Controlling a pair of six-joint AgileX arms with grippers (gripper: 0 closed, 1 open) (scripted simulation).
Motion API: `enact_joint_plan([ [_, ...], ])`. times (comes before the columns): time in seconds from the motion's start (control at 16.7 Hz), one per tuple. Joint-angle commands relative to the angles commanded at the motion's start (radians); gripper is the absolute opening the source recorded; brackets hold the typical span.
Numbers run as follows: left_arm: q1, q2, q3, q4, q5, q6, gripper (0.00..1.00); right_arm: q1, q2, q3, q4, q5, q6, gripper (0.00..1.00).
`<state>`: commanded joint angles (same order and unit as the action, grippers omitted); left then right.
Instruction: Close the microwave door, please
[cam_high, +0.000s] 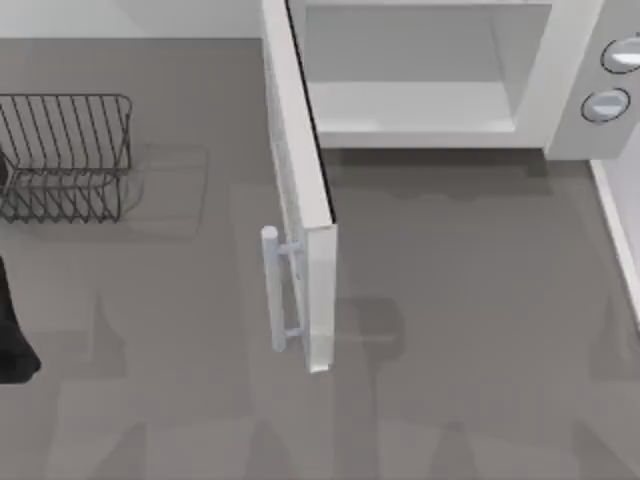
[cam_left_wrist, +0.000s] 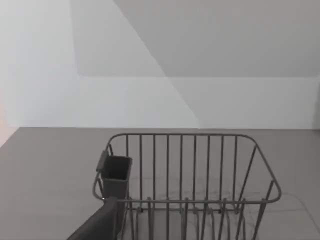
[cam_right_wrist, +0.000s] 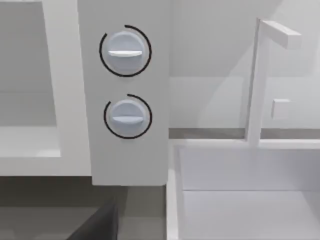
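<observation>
Top view: a white microwave (cam_high: 440, 75) stands at the far edge of a grey table (cam_high: 470, 400), right of centre, its pale cavity exposed. The microwave door (cam_high: 300, 180) is swung wide open, hinged at the cavity's left side and jutting out toward the near edge of the table, roughly square to the front of the appliance. A pale vertical bar handle (cam_high: 272, 290) sits on the door's outer face, near its free end, turned toward the left side of the table. Two round grey-blue knobs (cam_high: 606, 104) sit on the panel to the right of the cavity.

A dark wire rack (cam_high: 65, 155) rests on the table at the left, well apart from the door. A black part of the left arm (cam_high: 12, 335) shows at the left edge of the top view, near the rack.

In the left wrist view the wire rack (cam_left_wrist: 187, 185) stands ahead with a small dark cup (cam_left_wrist: 116, 175) fixed to one end, and a dark finger (cam_left_wrist: 100, 225) pokes in at the frame's lower edge; whether the left fingers are spread or closed cannot be told.

In the right wrist view the two knobs (cam_right_wrist: 125, 82) face the camera, a white sink (cam_right_wrist: 240, 190) with a square-bent tap (cam_right_wrist: 260, 80) lies beside the microwave, and a dark finger (cam_right_wrist: 97, 225) shows low in frame; the right fingers' spread cannot be told either.
</observation>
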<state>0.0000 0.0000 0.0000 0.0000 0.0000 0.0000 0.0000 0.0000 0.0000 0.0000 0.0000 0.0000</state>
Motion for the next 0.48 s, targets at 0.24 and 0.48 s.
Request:
enact_joint_plan([
  [0.24, -0.009, 0.023, 0.028, -0.015, 0.003, 0.017, 1.0, 0.0, 0.0, 0.0, 0.0, 0.0, 0.0, 1.0],
  [0.48, -0.061, 0.172, 0.203, -0.107, 0.023, 0.115, 1.0, 0.0, 0.0, 0.0, 0.0, 0.0, 0.0, 1.0],
])
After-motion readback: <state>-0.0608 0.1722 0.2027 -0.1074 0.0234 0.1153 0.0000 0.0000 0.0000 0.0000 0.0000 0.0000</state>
